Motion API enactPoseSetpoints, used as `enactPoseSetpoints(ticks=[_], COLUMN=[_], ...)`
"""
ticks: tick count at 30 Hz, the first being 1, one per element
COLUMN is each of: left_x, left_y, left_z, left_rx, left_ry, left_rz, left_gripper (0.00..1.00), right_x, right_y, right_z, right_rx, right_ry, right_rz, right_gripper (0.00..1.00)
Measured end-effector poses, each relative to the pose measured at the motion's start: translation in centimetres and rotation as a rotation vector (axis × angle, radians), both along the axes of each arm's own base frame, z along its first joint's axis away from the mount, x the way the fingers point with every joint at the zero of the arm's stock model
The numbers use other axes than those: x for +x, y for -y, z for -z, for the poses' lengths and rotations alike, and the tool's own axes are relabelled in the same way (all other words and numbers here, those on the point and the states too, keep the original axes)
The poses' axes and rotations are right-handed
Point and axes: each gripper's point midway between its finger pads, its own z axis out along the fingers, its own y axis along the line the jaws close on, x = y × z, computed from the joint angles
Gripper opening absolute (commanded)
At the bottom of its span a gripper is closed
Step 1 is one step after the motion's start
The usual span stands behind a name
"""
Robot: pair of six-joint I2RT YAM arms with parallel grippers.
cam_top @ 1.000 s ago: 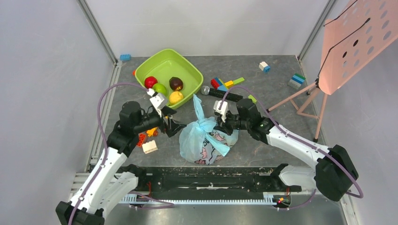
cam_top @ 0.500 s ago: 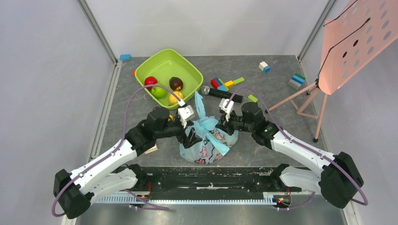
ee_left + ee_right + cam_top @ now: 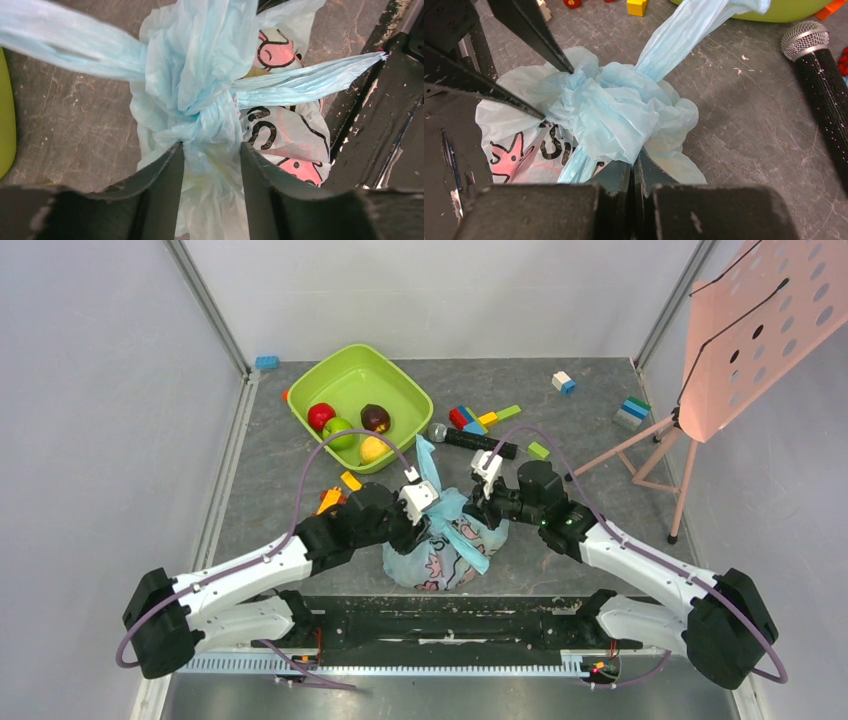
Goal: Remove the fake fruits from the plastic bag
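1. Straddling the neck of the plastic bag (image 3: pixel 200 75) just under its knot, the left gripper (image 3: pixel 211 150) has its jaws part-way apart. Blue film presses against both inner faces, but whether that is a firm pinch I cannot tell.
2. Across the knot, the right gripper (image 3: pixel 633 167) is clamped tight. Its tips are buried in the folds on the far-right side, and a thin fold looks caught between them.
3. The bag is knotted shut and sits upright between the two wrists. One tail points back and the other trails toward the near edge. What is inside cannot be made out.
4. Near edge: the bag's base lies just beside the black rail (image 3: pixel 440 615), so there is very little room on that side.
5. Behind and left, four fake fruits (image 3: pixel 340 430) (red, green, brown and yellow) sit in the lime-green bowl (image 3: pixel 350 375). The bag's rear tail reaches close to the bowl's near corner.
6. Behind and right, a microphone (image 3: pixel 470 438) lies near the bag, with building blocks (image 3: pixel 480 418) just beyond it.
7. Open ground: there is bare grey table (image 3: pixel 600 420) to the right, as far as the legs of the music stand (image 3: pixel 760 330). A narrower bare strip runs on the left toward the wall rail.
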Motion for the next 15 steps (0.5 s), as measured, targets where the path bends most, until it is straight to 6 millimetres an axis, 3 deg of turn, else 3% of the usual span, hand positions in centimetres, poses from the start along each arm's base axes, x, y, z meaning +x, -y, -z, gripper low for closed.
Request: enactPoseSetpoints(ticks=[4, 11, 15], left_x=[0.2, 0.6, 1.1], left_y=[-0.6, -1.1, -2.4], left_z=[0.7, 1.2, 1.3], left_rx=[0.027, 0.047, 0.054], left_ry=[0.012, 0.019, 0.048], left_rz=[-0.021, -0.053, -0.117], left_gripper=[0.02, 0.02, 0.02], right_x=[0.0, 0.7, 2.0], right_y=[0.3, 1.9, 4.3], right_z=[0.1, 0.6, 0.9], right_rx=[0.002, 0.004, 0.033], right_ry=[-0.002, -0.023, -0.046], right_rz=[0.023, 0.152, 0.319], right_gripper=[0.0, 0.0, 0.0])
